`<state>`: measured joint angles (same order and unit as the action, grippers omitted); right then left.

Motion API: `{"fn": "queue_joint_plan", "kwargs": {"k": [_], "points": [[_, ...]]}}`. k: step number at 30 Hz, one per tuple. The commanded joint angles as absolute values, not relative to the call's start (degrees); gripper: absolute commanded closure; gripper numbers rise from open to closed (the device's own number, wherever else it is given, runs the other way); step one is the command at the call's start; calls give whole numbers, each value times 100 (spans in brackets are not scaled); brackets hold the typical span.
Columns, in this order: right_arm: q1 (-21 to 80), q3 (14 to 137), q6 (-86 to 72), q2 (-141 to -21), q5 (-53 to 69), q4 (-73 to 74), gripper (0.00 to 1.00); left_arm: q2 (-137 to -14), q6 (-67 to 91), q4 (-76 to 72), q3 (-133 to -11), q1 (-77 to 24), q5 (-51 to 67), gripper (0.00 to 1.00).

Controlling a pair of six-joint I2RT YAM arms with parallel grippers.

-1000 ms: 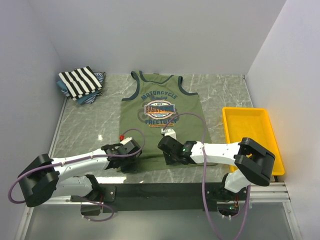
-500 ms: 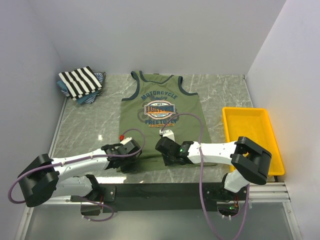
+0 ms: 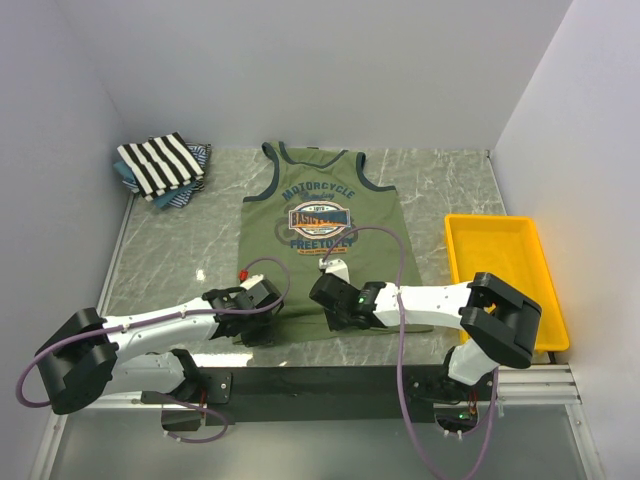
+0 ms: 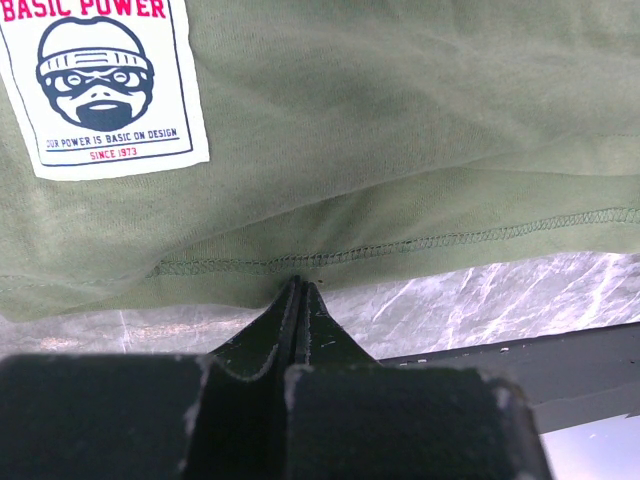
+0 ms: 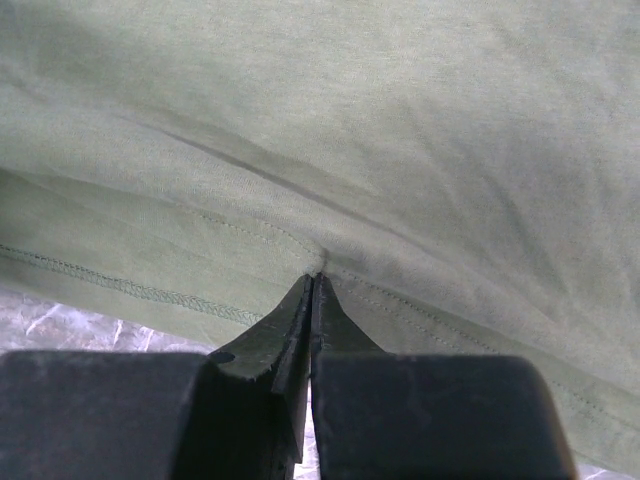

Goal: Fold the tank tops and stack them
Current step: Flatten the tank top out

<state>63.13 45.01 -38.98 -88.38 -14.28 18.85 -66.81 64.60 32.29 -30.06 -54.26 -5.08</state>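
Pinching the near hem of the olive green cloth tank top (image 3: 300,285) spread on the grey marbled worktop (image 3: 170,260), the left fingers (image 4: 268,335) and right fingers (image 5: 285,325) are fully closed.

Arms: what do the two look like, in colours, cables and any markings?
The two match. The left arm and right arm have white links between bulky black joints. A purple cable loops loosely along each. The left pincer and right pincer are matte black, with fingers tapering to thin tips. No markings are readable.
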Motion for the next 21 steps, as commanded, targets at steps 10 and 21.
{"fn": "queue_joint_plan", "kwargs": {"k": [10, 21], "points": [[6354, 4544, -3938, -8420, -1547, 2285, 95, -6592, 6451, 3463, -2830, -5449, -624, 99], [6355, 4579, -3718, -8209, -1231, 2505, 94, -6478, 6442, 3594, -2962, -5458, -686, 99]]}}
